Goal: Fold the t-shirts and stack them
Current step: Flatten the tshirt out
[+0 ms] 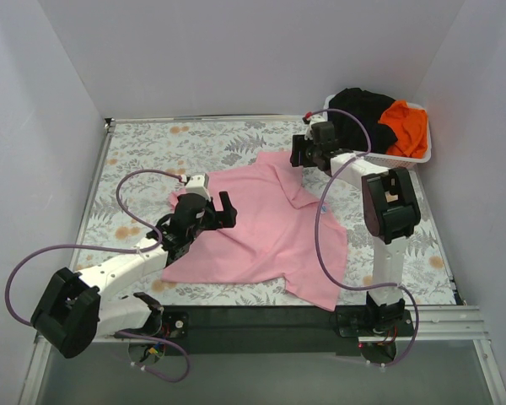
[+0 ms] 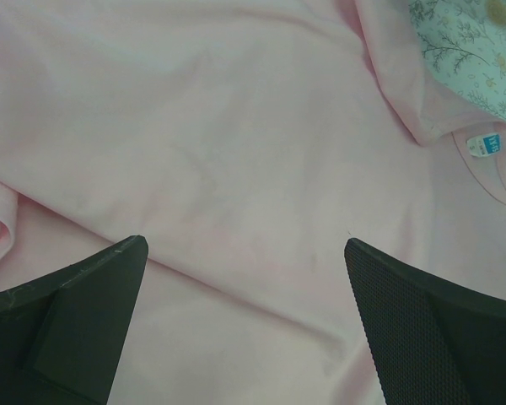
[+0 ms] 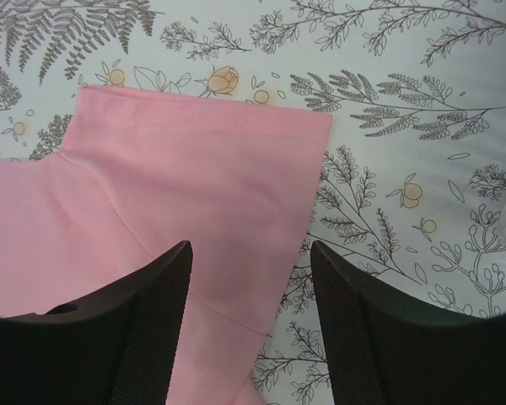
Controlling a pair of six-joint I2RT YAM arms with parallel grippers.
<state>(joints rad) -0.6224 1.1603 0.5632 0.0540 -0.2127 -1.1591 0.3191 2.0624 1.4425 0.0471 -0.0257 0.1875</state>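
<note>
On the fern-print table (image 1: 152, 152) the pink t-shirt (image 1: 274, 232) lies spread, left gripper (image 1: 207, 210) open and empty over its middle, right gripper (image 1: 307, 152) half open and closing, still empty, over its sleeve.

Plain white walls (image 1: 236, 51) on three sides. Table covering (image 1: 202, 139): pale, printed with grey ferns and orange blooms. Light even.

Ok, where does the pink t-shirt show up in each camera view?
Top external: pink t-shirt spread across the picture's middle.
Left wrist: pink t-shirt fills nearly everything; collar label upper right.
Right wrist: pink t-shirt covers the left half, hemmed edge on top.
Shared landmark: fern-print tablecloth, top right in left wrist, right side in right wrist.
</note>
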